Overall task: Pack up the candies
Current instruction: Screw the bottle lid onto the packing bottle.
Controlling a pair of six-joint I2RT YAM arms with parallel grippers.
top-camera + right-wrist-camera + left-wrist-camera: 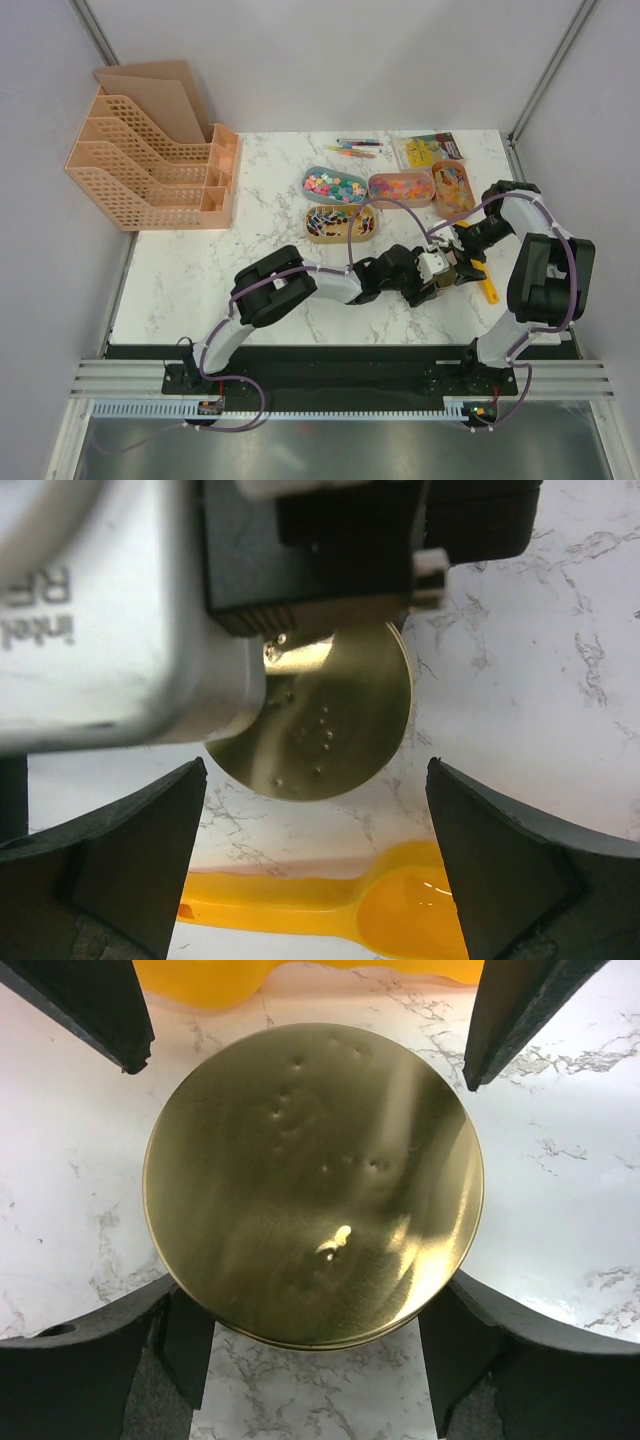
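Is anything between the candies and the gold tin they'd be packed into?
Yes. The left hand straddles the gold tin, its body covering part of the top from above, and that top seems closed. The candies lie in trays behind.

Silver camera housing (110,600) on L arm's wrist, R wrist view: rotated grey lettering reads "intel". The larger line beside it starts w/ "R"; the rest is cut off at frame edge. Printed packet (432,150), far table edge: text too small to read.
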